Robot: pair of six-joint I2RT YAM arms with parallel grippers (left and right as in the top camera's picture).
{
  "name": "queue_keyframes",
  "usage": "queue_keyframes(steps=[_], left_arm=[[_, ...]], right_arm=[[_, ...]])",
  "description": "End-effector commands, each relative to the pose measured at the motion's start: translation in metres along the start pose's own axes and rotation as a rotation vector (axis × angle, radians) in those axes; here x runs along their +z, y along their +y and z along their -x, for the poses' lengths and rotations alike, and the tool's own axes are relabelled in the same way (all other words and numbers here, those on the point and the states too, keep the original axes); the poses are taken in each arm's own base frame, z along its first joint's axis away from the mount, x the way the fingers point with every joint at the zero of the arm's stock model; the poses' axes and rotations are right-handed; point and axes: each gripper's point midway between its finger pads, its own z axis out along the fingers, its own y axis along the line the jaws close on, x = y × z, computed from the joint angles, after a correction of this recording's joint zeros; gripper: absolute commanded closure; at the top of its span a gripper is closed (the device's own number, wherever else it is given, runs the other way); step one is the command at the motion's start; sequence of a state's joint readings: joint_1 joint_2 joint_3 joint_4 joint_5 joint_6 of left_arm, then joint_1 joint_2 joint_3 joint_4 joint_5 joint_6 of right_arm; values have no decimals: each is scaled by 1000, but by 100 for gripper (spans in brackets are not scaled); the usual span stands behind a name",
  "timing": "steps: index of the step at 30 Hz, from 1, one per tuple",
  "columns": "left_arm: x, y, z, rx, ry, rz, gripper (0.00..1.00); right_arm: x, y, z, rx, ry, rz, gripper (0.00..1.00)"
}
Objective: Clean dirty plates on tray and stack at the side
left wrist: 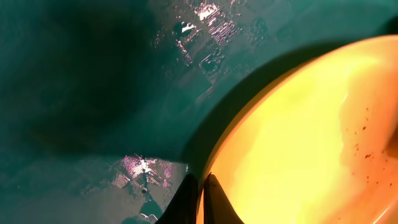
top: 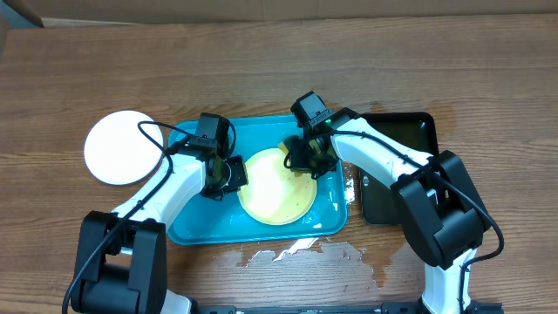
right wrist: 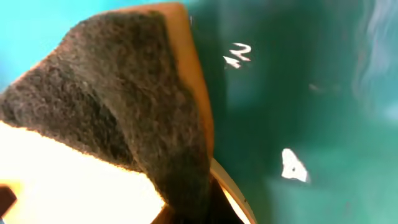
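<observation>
We see the left arm reaching in from the near left corner, bent at the elbow, its tool [top: 228, 174] low over the tray [top: 196, 228] at the left edge of the yellow plate [top: 275, 187]. In the left wrist view its two dark fingers [left wrist: 184, 208] stand on either side of the plate's rim, closed onto it. The right arm comes from the near right and folds inward, so its tool [top: 309, 161] sits at the plate's far right edge. That tool is clamped on a sponge [right wrist: 124, 106] with a dark scouring face and an orange body, pressed against the plate; we can barely make out the fingers behind it.

A black tray [top: 401, 187] lies just beside the blue one on the right, partly covered by the right arm. Streaks of water [top: 288, 251] shine on the wooden worktop [top: 261, 70] in front of the tray.

The yellow plate lies in the right half of the blue tray, glossy and wet-looking, with small dark specks [left wrist: 362, 134] scattered near one side. A white plate [top: 122, 146] rests on the worktop just left of the tray — its face looks clean from above.
</observation>
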State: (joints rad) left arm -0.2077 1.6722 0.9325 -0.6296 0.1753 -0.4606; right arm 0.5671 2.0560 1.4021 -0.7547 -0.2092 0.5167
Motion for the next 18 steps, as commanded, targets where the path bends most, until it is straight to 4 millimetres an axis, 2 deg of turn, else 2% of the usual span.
queue_keyframes(steps=[1, 4, 11, 14, 18], left_arm=[[-1, 5, 7, -13, -20, 24, 96], [-1, 5, 7, -13, -20, 24, 96], [-1, 5, 7, -13, -20, 24, 96], [-1, 5, 7, -8, -19, 24, 96], [-1, 4, 7, -9, -20, 24, 96]], right_arm=[[9, -15, 15, 14, -69, -65, 96], [7, -1, 36, -5, -156, -10, 96], [1, 15, 59, -30, -250, 55, 96], [-11, 25, 61, -45, -261, 94, 96], [-41, 42, 65, -98, -308, 147, 96]])
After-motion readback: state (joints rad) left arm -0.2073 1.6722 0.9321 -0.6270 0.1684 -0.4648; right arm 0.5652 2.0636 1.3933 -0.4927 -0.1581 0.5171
